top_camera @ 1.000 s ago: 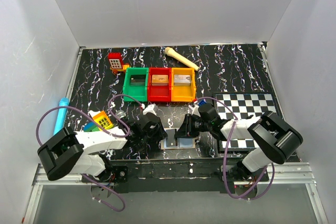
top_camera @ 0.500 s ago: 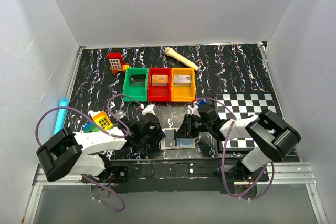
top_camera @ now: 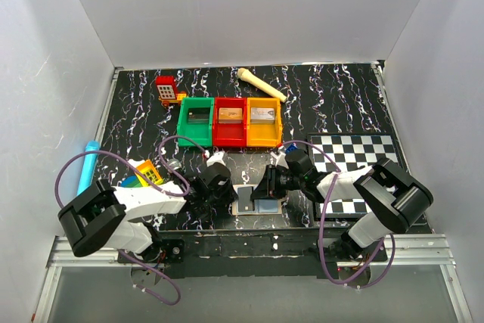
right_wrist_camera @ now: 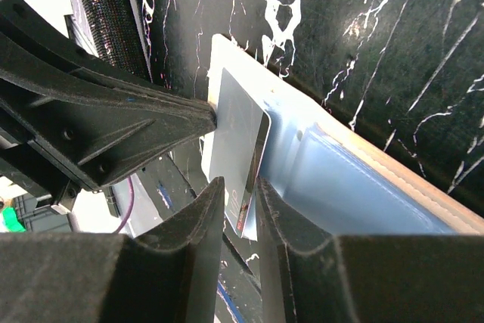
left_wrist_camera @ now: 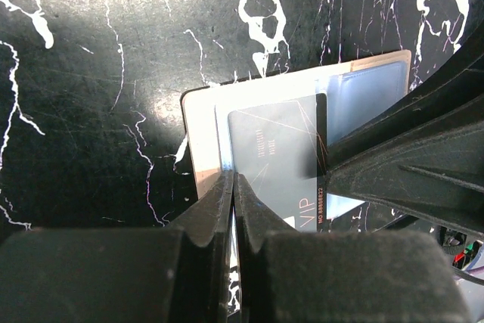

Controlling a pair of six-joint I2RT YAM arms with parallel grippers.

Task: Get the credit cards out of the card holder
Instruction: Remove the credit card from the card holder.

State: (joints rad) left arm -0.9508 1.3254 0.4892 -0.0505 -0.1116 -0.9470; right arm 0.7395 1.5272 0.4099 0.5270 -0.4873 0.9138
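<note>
One worktop (top_camera: 340, 96): black, white marble veining. Two arms, left arm (top_camera: 144, 200) and right arm (top_camera: 355, 183), both bent inward with their tips facing each other. One chequered board (top_camera: 355, 153), flat, black-and-white, just right of the right claw and partly under that arm. Three open plastic bins in a row beyond both claws: green bin (top_camera: 195, 140), red bin (top_camera: 230, 140), orange bin (top_camera: 264, 140). Further out are one cream bone-shaped piece (top_camera: 261, 83) and one red keypad toy (top_camera: 166, 90). One blue tube (top_camera: 87, 164) lies well left of the left claw. One card holder (left_wrist_camera: 200, 126) lies open flat on the worktop, directly between the two claws: tan rim, pale blue-grey lining. One credit card (left_wrist_camera: 272, 149) is visible over the lining: grey-blue, glossy, "VIP" printed. Left claw (left_wrist_camera: 232, 179): tips pinched together on the card's edge. Right claw (right_wrist_camera: 236, 187): jaws part-way apart, the card's other end in the gap, contact unclear. Its finger blocks the left wrist's view of part of the holder.
</note>
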